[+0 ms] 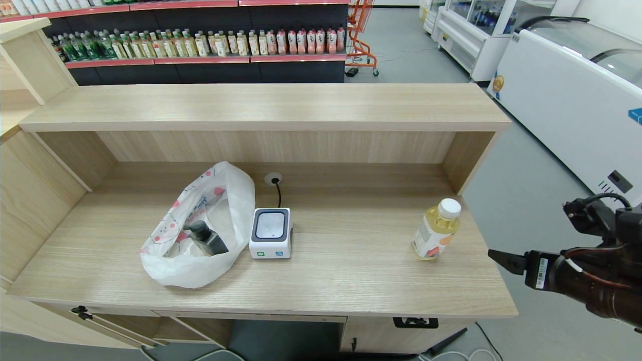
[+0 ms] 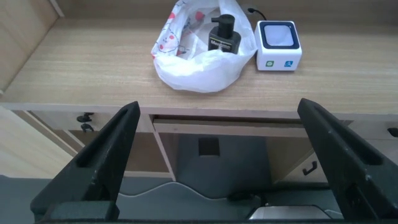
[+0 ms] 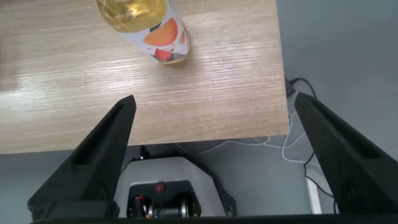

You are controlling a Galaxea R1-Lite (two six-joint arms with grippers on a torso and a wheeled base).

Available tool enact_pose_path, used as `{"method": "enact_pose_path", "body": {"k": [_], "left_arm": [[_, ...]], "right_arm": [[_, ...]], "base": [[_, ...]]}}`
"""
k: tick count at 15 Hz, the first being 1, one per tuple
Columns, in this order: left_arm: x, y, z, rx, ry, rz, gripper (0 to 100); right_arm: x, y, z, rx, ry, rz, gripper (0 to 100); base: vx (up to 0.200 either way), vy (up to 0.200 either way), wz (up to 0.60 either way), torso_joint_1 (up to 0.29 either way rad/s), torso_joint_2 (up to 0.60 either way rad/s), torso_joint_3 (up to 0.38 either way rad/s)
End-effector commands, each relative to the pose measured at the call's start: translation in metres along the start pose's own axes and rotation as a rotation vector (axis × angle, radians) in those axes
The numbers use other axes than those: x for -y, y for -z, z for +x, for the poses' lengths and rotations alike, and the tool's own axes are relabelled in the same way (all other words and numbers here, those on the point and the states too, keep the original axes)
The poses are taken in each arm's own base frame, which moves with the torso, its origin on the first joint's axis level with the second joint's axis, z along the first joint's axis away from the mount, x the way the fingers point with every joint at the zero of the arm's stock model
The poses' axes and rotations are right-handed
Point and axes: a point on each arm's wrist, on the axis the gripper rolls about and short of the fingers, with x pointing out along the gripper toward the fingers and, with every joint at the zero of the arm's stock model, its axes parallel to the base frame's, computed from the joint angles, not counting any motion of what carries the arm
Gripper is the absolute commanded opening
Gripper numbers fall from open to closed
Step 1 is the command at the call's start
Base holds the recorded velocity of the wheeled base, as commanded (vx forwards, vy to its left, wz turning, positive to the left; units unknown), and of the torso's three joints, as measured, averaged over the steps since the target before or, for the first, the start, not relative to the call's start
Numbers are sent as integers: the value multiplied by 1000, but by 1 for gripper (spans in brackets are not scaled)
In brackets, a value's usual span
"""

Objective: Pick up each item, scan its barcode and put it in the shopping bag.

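While short of the drink bottle, found right gripper spread wide, presumably for grasping; left gripper likewise apart; pump bottle already in bag.

The right gripper hangs just off the front edge of a light wooden counter, its two dark fingers spread wide apart with nothing between them. On the counter, near its corner and a little beyond the fingertips, stands a clear plastic bottle of pale yellow liquid, its label printed with an orange fruit picture and a red patch; its cap is out of frame. Past the counter's side edge lies grey floor, where thin cables trail close to the counter's corner
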Motion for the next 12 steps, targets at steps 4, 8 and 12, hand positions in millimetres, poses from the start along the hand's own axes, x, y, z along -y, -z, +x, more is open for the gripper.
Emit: {"method": "enact_pose_path", "body": {"k": [4, 8, 12], "left_arm": [[0, 0, 0, 0, 0, 0, 100], [0, 0, 0, 0, 0, 0, 100], [0, 0, 0, 0, 0, 0, 100]], "right_arm": [[-12, 15, 52, -9, 43, -97, 100], [-26, 13, 75, 14, 6, -110, 100], [-34, 12, 99, 81, -33, -206, 100]], "base": [[0, 0, 0, 0, 0, 0], [0, 0, 0, 0, 0, 0], [0, 0, 0, 0, 0, 0]]}}
